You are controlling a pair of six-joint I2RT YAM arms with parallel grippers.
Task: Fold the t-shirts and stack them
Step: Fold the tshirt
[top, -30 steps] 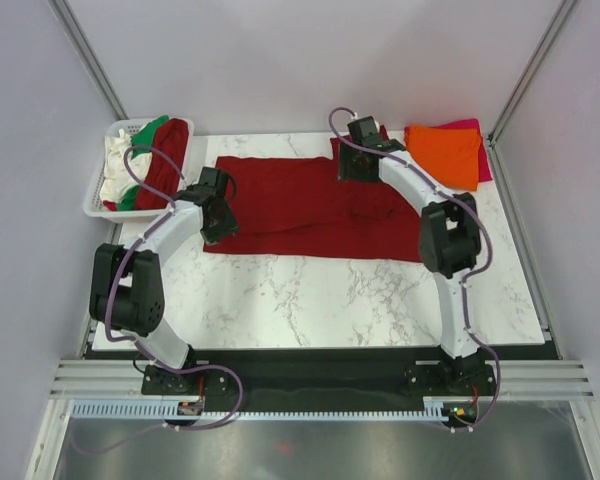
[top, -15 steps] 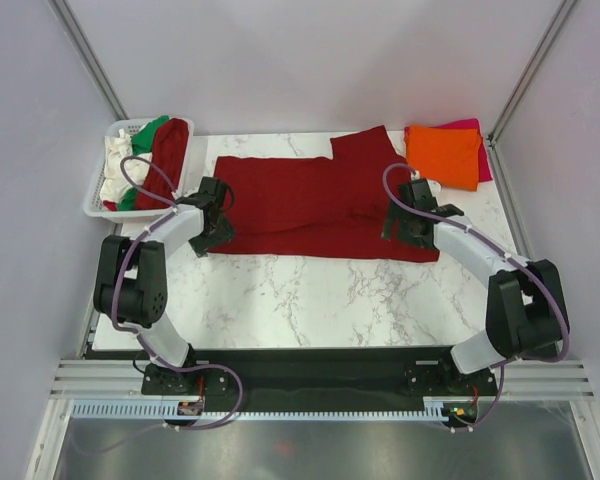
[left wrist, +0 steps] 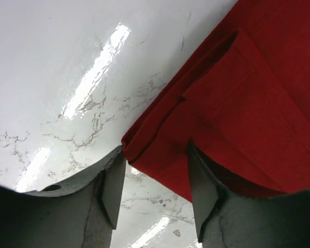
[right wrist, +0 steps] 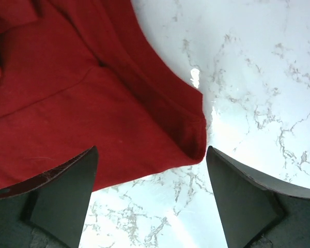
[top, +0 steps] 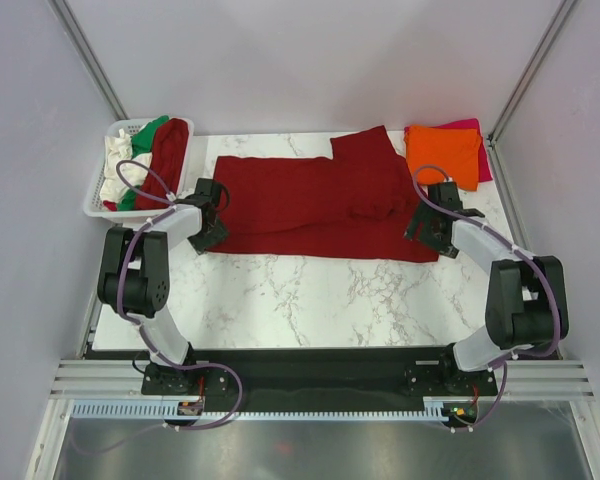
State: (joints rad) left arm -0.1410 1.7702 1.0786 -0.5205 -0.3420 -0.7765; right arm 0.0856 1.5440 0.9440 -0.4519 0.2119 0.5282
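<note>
Top view: the dark red cloth t-shirt lies part-folded across the white marble-patterned tabletop, with the left gripper at its near-left corner and the right gripper at its near-right. Left wrist: fingers spread, layered corner between them, unpinched. Right wrist: jaws wide around the hem corner. Next, I judge, both must close on all layers, then lift together

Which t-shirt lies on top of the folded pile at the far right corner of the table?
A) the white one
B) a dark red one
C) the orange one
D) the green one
C: the orange t-shirt lies on top, with a magenta-pink one showing under its far edge.
</note>
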